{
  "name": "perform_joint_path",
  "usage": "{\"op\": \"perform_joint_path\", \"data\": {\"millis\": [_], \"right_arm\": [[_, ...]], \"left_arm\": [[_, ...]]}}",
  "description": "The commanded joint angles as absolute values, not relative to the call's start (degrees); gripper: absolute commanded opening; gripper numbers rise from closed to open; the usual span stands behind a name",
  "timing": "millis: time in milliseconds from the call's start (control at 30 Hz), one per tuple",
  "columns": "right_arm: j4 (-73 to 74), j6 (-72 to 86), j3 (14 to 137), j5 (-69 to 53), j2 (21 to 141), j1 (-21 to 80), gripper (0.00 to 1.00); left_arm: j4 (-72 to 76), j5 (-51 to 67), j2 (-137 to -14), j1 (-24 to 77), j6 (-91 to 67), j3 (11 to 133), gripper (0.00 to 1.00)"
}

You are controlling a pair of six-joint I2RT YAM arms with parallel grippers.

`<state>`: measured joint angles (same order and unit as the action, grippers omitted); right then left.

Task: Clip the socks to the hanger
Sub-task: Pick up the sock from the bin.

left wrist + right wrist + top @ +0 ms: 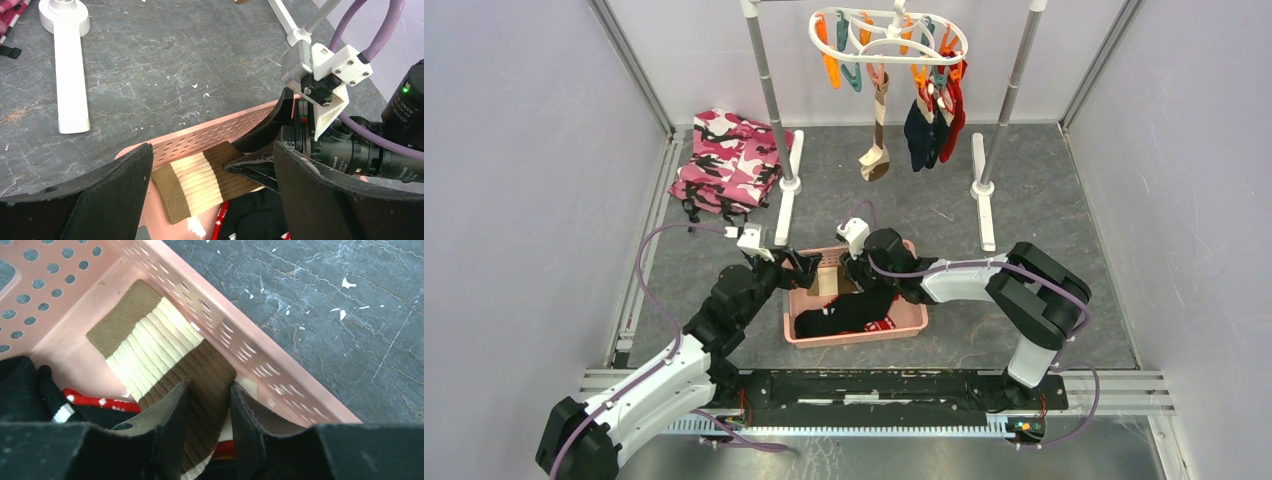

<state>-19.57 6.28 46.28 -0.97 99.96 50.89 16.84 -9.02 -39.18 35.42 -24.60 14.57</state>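
Note:
The white oval hanger (889,35) hangs from the rack at the back, with a beige sock (879,130), navy socks (921,135) and a red sock (954,110) clipped on. A tan, cream and brown striped sock (827,280) lies at the pink basket's (864,335) far left wall. My right gripper (209,390) is closing on its brown part (200,365). My left gripper (210,185) is open, its fingers (100,190) held well above the basket's left edge, away from the sock. Black (20,385) and red (95,401) socks lie in the basket.
A folded pink camouflage cloth (729,160) lies at the back left. Two grey rack poles (769,90) (1014,80) stand on white feet (784,200) (982,195) behind the basket. Enclosure walls close in both sides and the back.

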Motion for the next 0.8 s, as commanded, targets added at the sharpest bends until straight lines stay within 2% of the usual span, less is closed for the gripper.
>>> {"op": "perform_joint_path", "data": {"millis": [0, 133, 200, 533, 767], "right_arm": [[-21.2, 7.4, 47.4, 0.1, 100.0, 51.4, 0.33], [-22.7, 7.1, 46.2, 0.1, 97.8, 51.3, 0.07], [-23.9, 6.3, 45.0, 0.1, 95.3, 51.3, 0.0], [-24.6, -1.5, 38.5, -4.9, 80.5, 50.8, 0.0], [-26.0, -3.9, 34.1, -8.2, 71.0, 46.0, 0.0]], "left_arm": [[19.8, -10.5, -38.3, 35.3, -25.1, 14.4, 0.94], [19.8, -10.2, -38.2, 35.2, -25.5, 14.5, 0.94], [19.8, -10.0, -38.1, 35.3, -25.7, 14.5, 0.94], [22.0, -7.5, -38.2, 35.2, -26.7, 14.4, 0.93], [26.3, -2.3, -40.1, 35.2, -27.0, 13.8, 0.94]]}}
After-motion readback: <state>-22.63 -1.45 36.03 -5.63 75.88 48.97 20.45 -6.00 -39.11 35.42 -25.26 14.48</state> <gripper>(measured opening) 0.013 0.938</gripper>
